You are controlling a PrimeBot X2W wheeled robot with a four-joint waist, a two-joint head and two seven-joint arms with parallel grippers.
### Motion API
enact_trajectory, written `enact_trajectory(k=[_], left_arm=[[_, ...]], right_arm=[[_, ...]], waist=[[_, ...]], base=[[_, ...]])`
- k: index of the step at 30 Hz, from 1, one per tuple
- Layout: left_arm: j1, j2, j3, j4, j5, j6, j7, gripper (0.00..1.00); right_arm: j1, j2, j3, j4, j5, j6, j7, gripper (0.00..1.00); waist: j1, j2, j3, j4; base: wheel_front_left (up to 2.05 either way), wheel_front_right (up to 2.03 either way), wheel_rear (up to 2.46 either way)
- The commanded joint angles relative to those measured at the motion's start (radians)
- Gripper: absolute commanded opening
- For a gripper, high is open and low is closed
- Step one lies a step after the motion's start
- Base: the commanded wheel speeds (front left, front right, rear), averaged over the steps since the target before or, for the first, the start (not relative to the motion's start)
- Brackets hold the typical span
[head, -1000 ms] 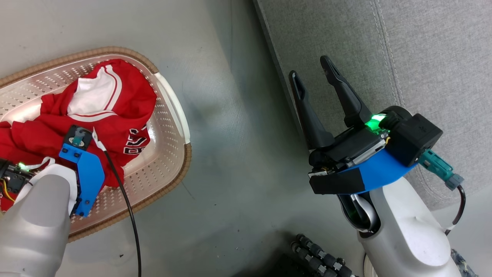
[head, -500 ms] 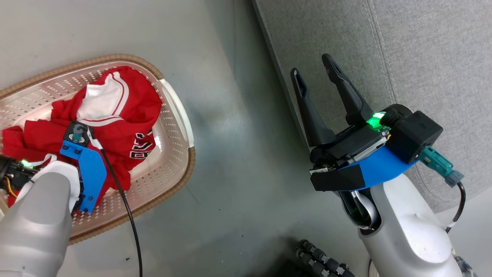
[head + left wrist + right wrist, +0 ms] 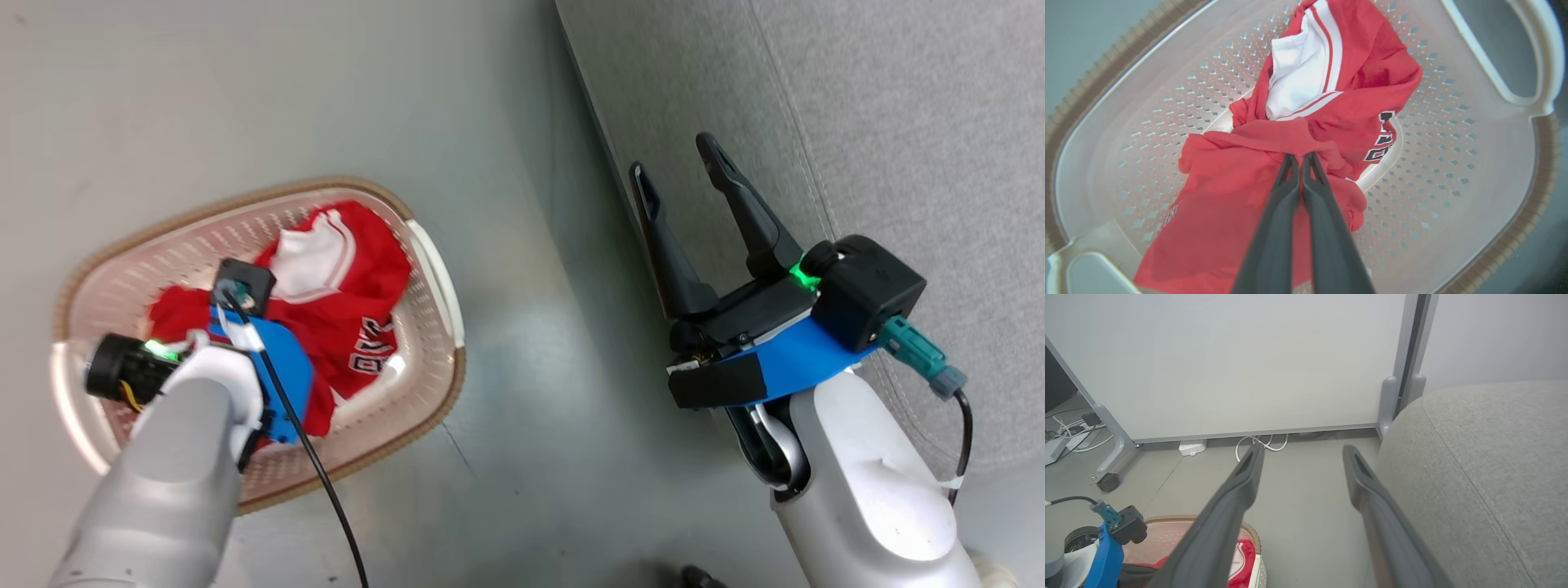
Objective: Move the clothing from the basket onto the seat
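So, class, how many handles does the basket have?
2. In the left wrist view, one handle is upper right, the other handle lower left; none look hidden.

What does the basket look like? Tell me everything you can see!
The basket is an oval tub of cream plastic. Its sides are full of little holes, and it has a brown woven-looking rim and a white handle at each end. It stands upright on the grey floor, on the robot's left side. Red and white clothing is bunched inside, and the left hand is shut, pinching that fabric.
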Motion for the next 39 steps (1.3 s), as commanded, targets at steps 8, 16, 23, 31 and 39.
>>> enact_trajectory(k=[8, 16, 23, 31, 39], left_arm=[[0.049, -0.095, 0.0, -0.003, -0.077, -0.008, -0.155, 0.0], [0.117, -0.155, -0.05, -0.06, -0.183, -0.007, -0.277, 0.0], [0.155, -0.168, -0.14, -0.152, -0.285, -0.007, -0.348, 0.0], [0.136, -0.175, -0.219, -0.223, -0.368, -0.007, -0.368, 0.0], [0.073, -0.178, -0.296, -0.299, -0.445, -0.007, -0.323, 0.0]], right_arm=[[0.059, -0.003, -0.031, 0.058, -0.06, 0.0, -0.003, 1.0], [0.13, -0.003, -0.059, 0.09, -0.097, 0.0, 0.025, 1.0], [0.206, -0.003, -0.09, 0.078, -0.12, 0.0, 0.065, 1.0], [0.297, -0.003, -0.108, 0.057, -0.123, 0.0, 0.106, 1.0], [0.361, -0.002, -0.127, 0.029, -0.109, 0.0, 0.129, 1.0]], waist=[[0.0, 0.0, -0.205, 0.102], [0.0, 0.0, -0.371, 0.165], [0.0, 0.0, -0.496, 0.217], [0.0, 0.0, -0.614, 0.261], [0.0, 0.0, -0.676, 0.301]], base=[[0.0, 0.0, 0.0], [0.0, 0.0, 0.0], [0.0, 0.0, 0.0], [0.0, 0.0, 0.0], [0.0, 0.0, 0.0]])
